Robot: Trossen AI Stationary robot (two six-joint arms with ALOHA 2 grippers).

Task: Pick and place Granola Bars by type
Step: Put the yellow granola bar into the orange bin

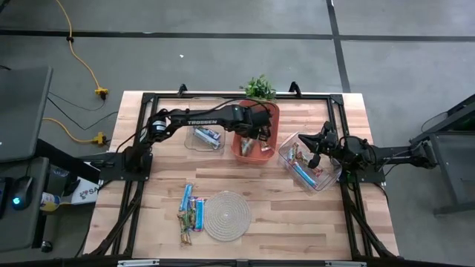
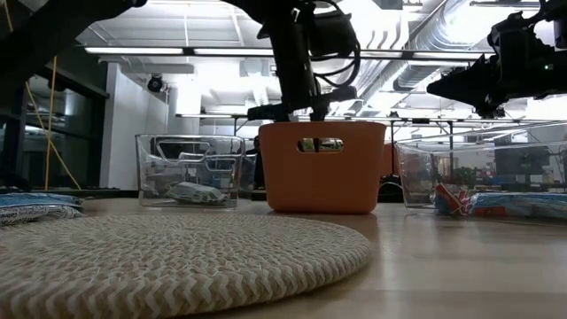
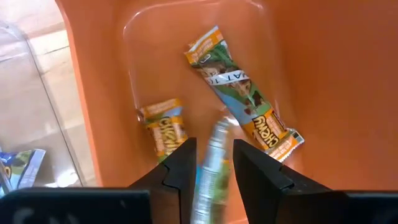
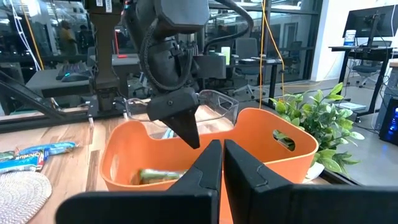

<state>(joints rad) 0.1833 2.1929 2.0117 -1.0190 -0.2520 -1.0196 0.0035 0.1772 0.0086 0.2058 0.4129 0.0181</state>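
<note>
My left gripper (image 3: 211,146) reaches down into the orange bin (image 1: 256,141), shut on a granola bar (image 3: 214,146) with a pale green wrapper. Two orange-and-green bars (image 3: 245,93) (image 3: 165,127) lie flat on the bin's floor. In the right wrist view the left gripper (image 4: 183,127) shows inside the bin's rim (image 4: 124,155). Several more bars (image 1: 191,208) lie on the table beside the round woven mat. My right gripper (image 1: 312,144) is shut with nothing in it, held level above the clear bin (image 1: 308,167) at the right. My left gripper pinches the pale green bar (image 3: 211,162) between its two fingers, which lie on the bar's flat sides. The fingers come from above, slanting down into the bin. The bar's free end (image 3: 219,127) sticks out past the fingertips toward the bin's floor; whether it touches the floor does not show.
A clear bin (image 1: 204,137) holding bars stands left of the orange bin, and the right clear bin also holds bars. The woven mat (image 1: 226,215) lies near the front edge. A small plant (image 1: 260,87) stands behind the orange bin.
</note>
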